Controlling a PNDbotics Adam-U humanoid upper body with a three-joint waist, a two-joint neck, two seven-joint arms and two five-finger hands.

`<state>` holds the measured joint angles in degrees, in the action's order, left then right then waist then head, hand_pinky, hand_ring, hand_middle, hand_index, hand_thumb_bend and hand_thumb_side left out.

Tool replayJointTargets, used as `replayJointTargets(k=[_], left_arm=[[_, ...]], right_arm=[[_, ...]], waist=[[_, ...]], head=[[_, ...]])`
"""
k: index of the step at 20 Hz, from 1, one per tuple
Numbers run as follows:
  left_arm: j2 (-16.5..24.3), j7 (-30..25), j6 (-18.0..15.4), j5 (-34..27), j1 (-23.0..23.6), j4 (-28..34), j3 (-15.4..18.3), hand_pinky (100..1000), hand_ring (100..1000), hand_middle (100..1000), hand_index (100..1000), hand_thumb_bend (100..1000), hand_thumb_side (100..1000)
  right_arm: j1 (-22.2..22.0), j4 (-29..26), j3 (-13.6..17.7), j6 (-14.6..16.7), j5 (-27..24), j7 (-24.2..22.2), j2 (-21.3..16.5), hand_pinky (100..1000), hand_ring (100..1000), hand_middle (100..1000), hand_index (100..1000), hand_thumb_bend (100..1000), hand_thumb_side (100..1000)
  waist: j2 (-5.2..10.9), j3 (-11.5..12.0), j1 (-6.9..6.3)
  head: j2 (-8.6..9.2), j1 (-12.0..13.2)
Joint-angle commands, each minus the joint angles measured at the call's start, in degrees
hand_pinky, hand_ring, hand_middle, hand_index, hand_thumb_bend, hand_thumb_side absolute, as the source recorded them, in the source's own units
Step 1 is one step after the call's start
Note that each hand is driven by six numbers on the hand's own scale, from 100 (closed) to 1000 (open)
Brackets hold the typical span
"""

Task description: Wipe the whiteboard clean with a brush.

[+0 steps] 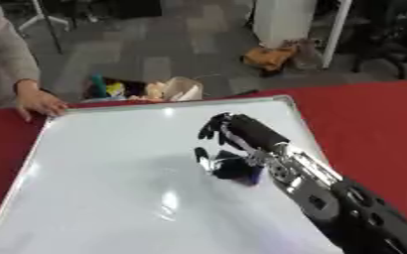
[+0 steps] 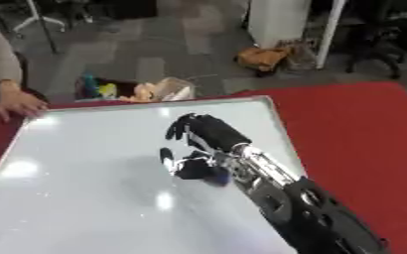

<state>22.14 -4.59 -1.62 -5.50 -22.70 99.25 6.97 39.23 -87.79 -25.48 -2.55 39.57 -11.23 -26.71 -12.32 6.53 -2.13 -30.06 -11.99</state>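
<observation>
A large whiteboard (image 1: 111, 188) lies flat on the red table, its surface white and glossy with no marks that I can make out. My right hand (image 1: 241, 131) reaches in from the lower right over the board's middle right. Its fingers are open above a dark blue brush (image 1: 237, 169), which rests on the board under the palm. A person's hand (image 1: 38, 104) presses on the board's far left corner. My left hand shows in neither view.
The red table (image 1: 372, 129) extends to the right of the board. Beyond the far edge, on the floor, stand a bin of colourful items (image 1: 142, 90), an orange bag (image 1: 268, 57) and a white pillar (image 1: 285, 20).
</observation>
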Motion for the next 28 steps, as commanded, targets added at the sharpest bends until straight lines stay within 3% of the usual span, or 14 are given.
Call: replayJointTargets(k=[1,8,14,20,28], left_arm=[[1.3,0.0,0.0,0.1,-0.8,0.7,0.4,526,615,613,738,735,857],[1.2,0.0,0.0,0.1,-0.6,0.8,0.4,526,616,613,737,733,857],[1.3,0.6,0.0,0.2,-0.2,0.9,0.6,526,617,613,736,731,859],[1.2,1.4,0.1,0.2,0.3,0.9,0.9,523,619,614,736,727,859],[1.1,4.7,-0.1,-0.4,0.6,0.6,1.5,519,622,618,735,662,902]], right_arm=[[0.4,-3.2,-0.7,1.1,-2.9,-2.1,-1.6,474,545,607,734,100,601],[-0.4,-10.5,-0.3,3.6,-9.5,-4.4,-3.4,479,560,610,746,100,658],[-3.0,-19.3,4.0,1.3,-15.9,-2.1,-6.3,478,567,609,746,127,669],[-7.7,-23.6,10.6,-1.8,-22.0,4.0,-8.3,464,562,598,733,150,674],[-12.9,-21.3,16.0,-2.8,-33.7,12.7,-10.8,453,565,593,724,123,695]], waist=[[0.93,0.0,0.00],[1.04,-0.2,0.46],[1.15,-0.9,1.04],[1.17,-1.7,1.59],[0.89,-2.1,1.77]], head=[[0.51,-0.2],[0.52,0.2],[0.39,0.8],[0.37,1.4],[1.14,1.1]])
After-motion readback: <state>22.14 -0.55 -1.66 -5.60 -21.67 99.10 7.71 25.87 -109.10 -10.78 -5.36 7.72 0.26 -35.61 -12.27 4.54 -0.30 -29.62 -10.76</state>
